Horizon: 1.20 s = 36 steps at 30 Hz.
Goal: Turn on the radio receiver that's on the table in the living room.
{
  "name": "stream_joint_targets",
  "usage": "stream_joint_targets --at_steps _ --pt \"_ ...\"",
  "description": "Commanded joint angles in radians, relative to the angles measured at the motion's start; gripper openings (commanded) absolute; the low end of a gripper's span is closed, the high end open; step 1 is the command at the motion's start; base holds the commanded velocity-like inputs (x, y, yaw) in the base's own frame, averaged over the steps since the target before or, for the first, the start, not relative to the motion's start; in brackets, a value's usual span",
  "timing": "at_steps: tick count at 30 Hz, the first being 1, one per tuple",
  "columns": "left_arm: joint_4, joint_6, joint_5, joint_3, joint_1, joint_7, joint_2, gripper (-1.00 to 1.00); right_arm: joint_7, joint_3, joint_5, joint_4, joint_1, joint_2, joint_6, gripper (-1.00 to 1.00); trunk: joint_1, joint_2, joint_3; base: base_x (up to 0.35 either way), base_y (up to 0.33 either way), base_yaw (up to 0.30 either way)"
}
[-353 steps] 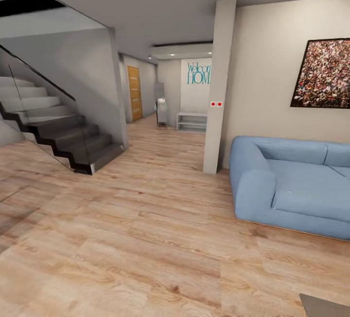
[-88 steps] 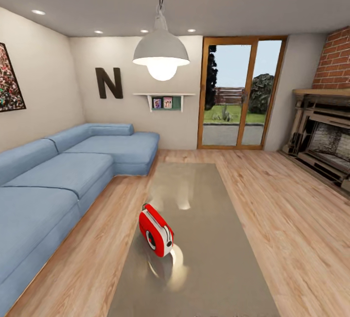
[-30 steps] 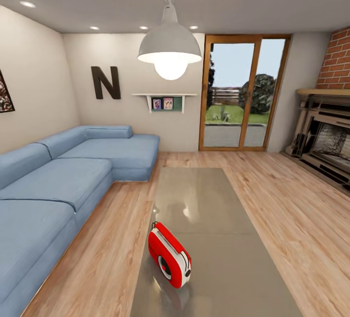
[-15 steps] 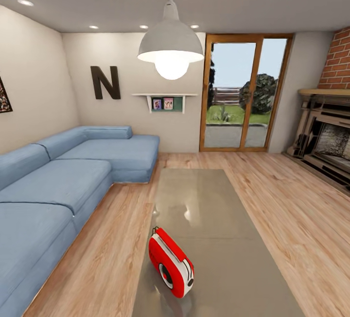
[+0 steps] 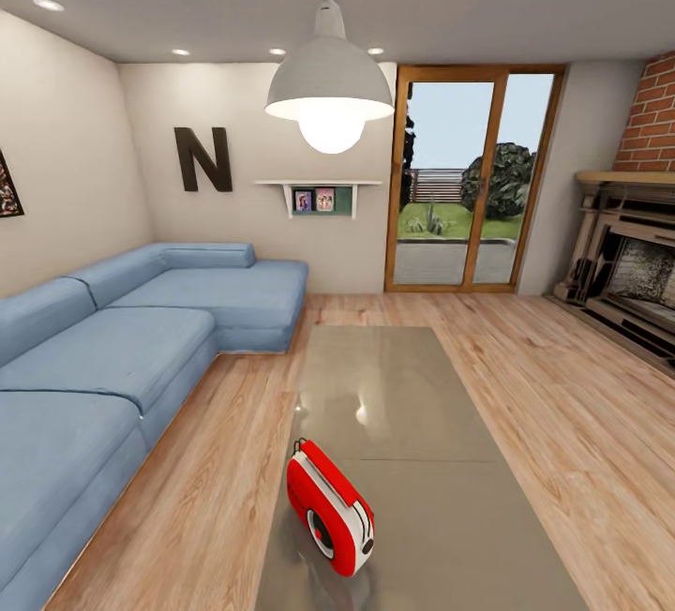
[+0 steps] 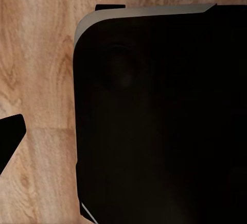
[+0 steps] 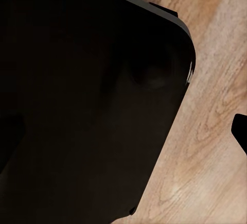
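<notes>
The blue L-shaped sofa [image 5: 103, 358] is running along the left, its corner section sitting just beside the far end of the desk [image 5: 441, 499]. The radio receiver [image 5: 329, 508] is standing near the desk's near-left edge, turned at an angle with its dial facing the sofa side – so a careless push from an arm is likely to slide it over the glossy top or tip it off that side onto the plank floor [image 5: 562, 386]. A pendant lamp [image 5: 329, 96] is hanging over the desk (high enough, I judge, not to trouble a low reach). Further right, the glass doors [image 5: 464, 185] and brick fireplace [image 5: 637, 255] are standing well apart from the work. Nothing is lying between robot and radio. Whether either end effector is released or clenched I cannot tell – both wrist views are looking past dark housing at floorboards.
</notes>
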Motion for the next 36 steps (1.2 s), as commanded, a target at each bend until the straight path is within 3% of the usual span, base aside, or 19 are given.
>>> stream_joint_targets --at_steps 1,10,36 --pt "0.000 0.000 0.000 0.000 0.000 0.000 0.000 1.00 0.000 0.000 0.000 0.000 0.000 0.000 0.000 1.00 0.000 0.000 0.000 0.000 0.000 0.000" --pt "0.000 0.000 -0.001 0.000 0.000 0.000 0.000 1.00 0.000 0.000 0.000 0.000 0.000 0.000 0.000 1.00 0.000 0.000 0.000 0.000 0.000 0.000" --pt "0.000 0.001 -0.001 0.000 0.000 -0.001 0.000 1.00 0.000 0.000 -0.001 0.000 0.000 0.000 0.000 1.00 -0.100 0.182 0.081 0.000 0.000 0.000"
